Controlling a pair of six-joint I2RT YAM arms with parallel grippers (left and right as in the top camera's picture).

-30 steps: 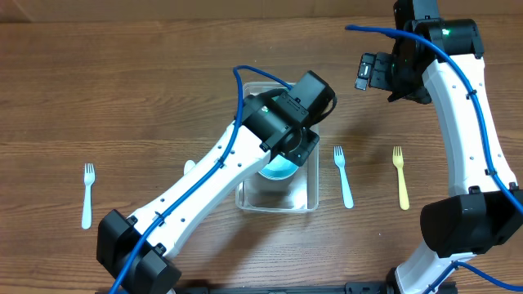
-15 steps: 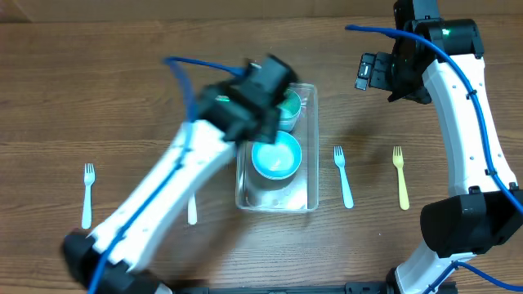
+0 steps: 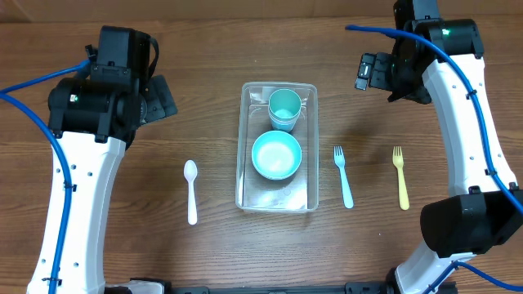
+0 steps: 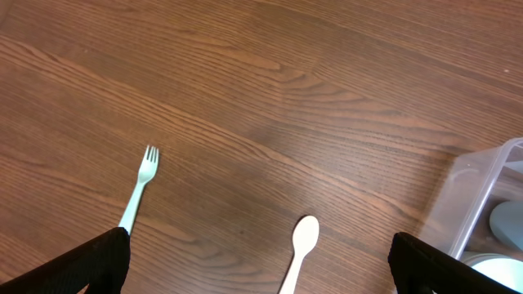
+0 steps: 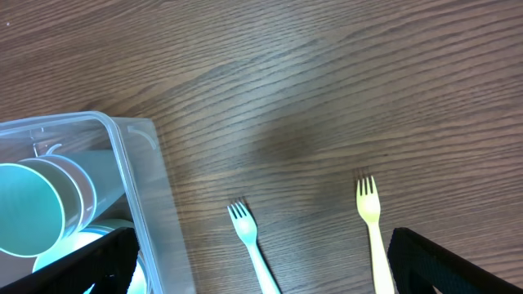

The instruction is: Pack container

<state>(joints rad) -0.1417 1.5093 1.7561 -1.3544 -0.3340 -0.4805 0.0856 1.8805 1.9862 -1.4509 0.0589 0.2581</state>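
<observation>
Left gripper has dropped the light-blue bowl and swung back left, jaws wide apart. Bowl now sits in the clear container mid-table, next to the teal cup (white spoon, blue fork, yellow fork still outside). Right gripper parted, empty.

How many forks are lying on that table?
3. A blue fork and a yellow fork lie right of the container. A third, pale fork lies left of the spoon, hidden overhead by the left arm.
</observation>
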